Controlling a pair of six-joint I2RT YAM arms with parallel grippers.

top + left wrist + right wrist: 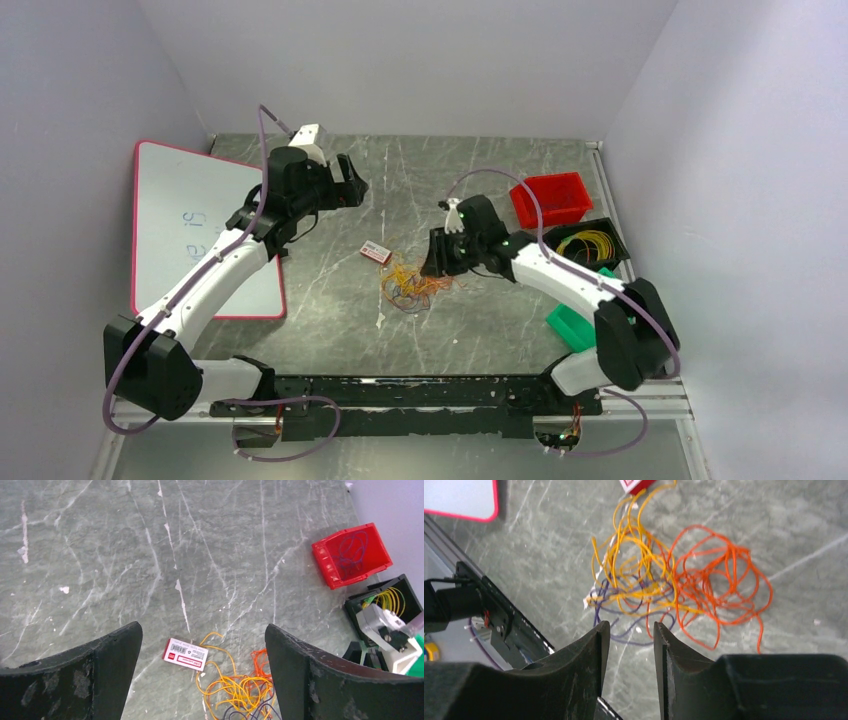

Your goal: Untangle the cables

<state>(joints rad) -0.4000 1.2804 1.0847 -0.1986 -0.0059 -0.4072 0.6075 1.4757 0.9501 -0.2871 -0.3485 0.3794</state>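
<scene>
While left gripper hangs raised, jaws wide, right gripper angled down near cables, jaws narrowly apart, empty.

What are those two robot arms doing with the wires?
They are meant to untangle the orange, yellow and purple wires on the table. The right arm holds its jaws, slightly open, just above them. The left arm hovers farther back with jaws wide open and empty. Nothing is gripped yet.

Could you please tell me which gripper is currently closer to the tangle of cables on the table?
The right. The right gripper hovers just beside the cables, at their right edge in the top view; the left gripper is well away, farther back and to their left.
</scene>
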